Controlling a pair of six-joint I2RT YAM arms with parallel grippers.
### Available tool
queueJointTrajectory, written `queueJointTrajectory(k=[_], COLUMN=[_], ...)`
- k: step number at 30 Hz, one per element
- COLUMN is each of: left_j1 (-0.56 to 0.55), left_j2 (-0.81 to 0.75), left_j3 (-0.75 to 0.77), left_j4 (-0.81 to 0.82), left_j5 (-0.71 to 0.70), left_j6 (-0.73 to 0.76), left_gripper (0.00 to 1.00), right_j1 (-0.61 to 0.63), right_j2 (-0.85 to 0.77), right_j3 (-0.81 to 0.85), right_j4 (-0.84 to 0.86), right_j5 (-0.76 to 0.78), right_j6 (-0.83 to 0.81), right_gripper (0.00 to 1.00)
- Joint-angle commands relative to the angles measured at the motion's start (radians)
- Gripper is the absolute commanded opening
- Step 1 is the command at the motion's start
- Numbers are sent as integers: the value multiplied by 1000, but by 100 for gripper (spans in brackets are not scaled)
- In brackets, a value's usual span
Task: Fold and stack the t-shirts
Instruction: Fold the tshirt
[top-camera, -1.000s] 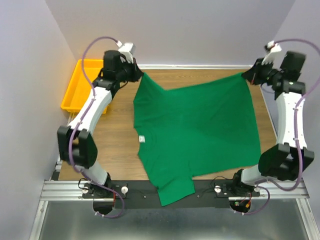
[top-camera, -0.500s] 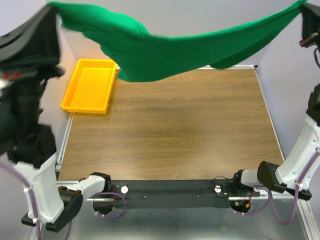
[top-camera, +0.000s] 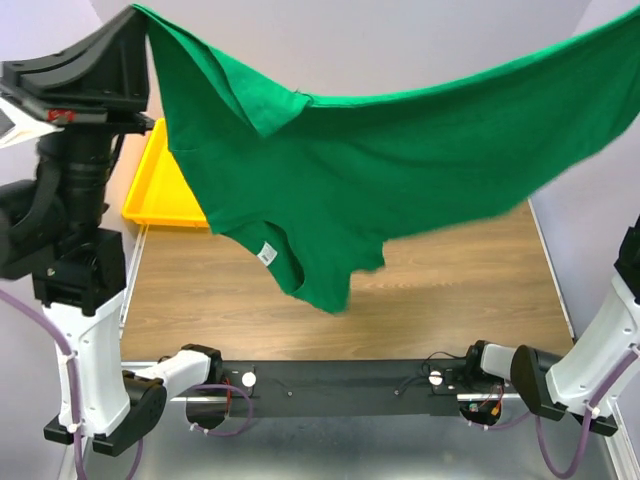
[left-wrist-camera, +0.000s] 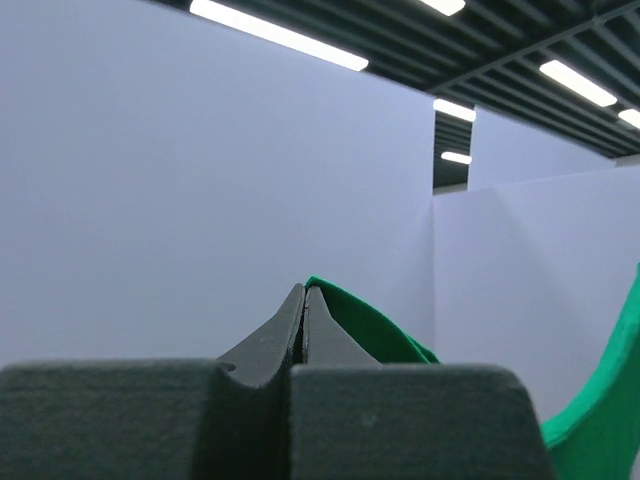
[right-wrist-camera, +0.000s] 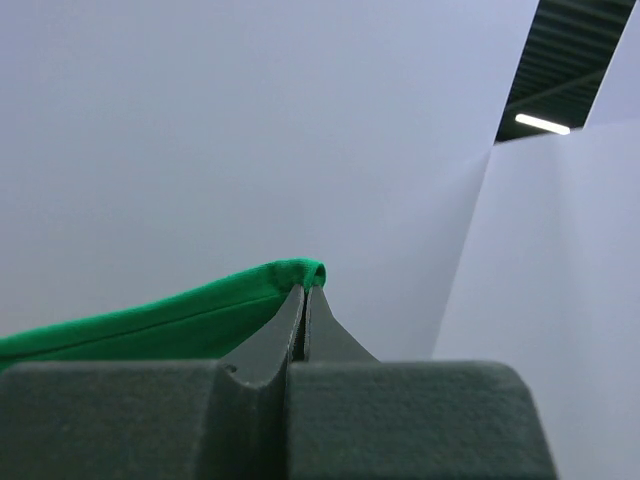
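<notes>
The shirt (top-camera: 400, 170), soft plain green cotton, hung above the table (top-camera: 450, 295) as a slack, sagging sheet strung between both arms, clear of the wood-grain top. The left gripper (left-wrist-camera: 303, 305) was pinched tight on one green corner, the right gripper (right-wrist-camera: 303, 300) likewise on a rolled hem (fingers meeting with no gap). A small white label (top-camera: 267, 255) showed near the drooping neck. The cloth hid part of the glossy yellow tray (top-camera: 150, 195) at far left
</notes>
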Motion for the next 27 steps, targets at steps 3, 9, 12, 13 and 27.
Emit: queueJointTrajectory(k=[3,9,12,13,27], left_j1=[-3,-6,-12,-12,-30], left_j2=[-17,6,76,144,909], left_j3=[-180,-588,-763,-809,-526], left_j4=[8,91,133,159,152], left_j5=[-89,-57,-37,-23,-118], left_j6=[-28,-119,-128,-128,-136], left_gripper=[0,0,0,0,0], right_j1=[-7,-7,-5,-5,52], right_j2=[-61,-134,-122,-106,530], right_j3=[-281,-862,-1104,-1252,-1303], right_j4=[9,80,224,281,736], right_j5=[-36,-42,-88,-99,27], right_j6=[-3,-80,-95,-86,-115], right_gripper=[0,1,0,1,1])
